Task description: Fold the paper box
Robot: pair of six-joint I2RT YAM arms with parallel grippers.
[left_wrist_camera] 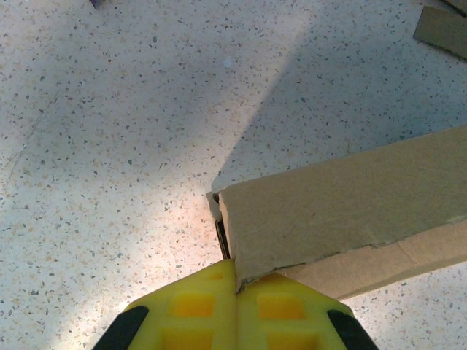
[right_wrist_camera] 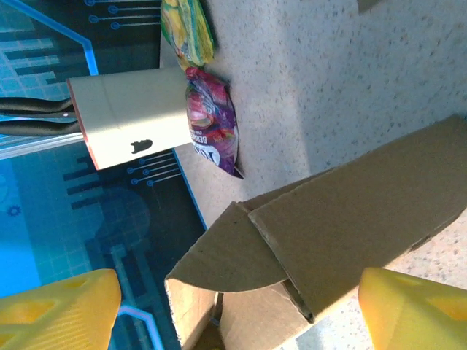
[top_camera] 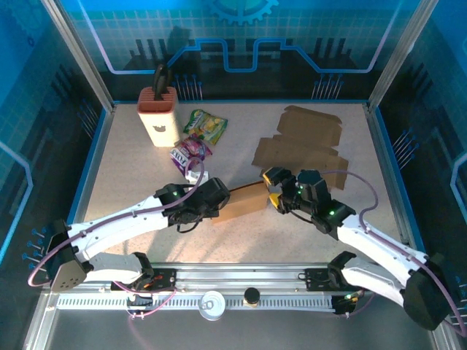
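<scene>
Brown paper box [top_camera: 244,204], half-folded, lying lengthwise; one end flap open.

Speckled beige table [top_camera: 131,182] amid blue circuit-patterned walls [top_camera: 241,44]

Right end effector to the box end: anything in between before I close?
Nothing visible. The right end effector is open, its fingers flanking the paper box at its open end, where a loose flap faces the wrist camera. The purple snack bag and white holder lie beyond, apart. The left end effector pinches the opposite end.
</scene>
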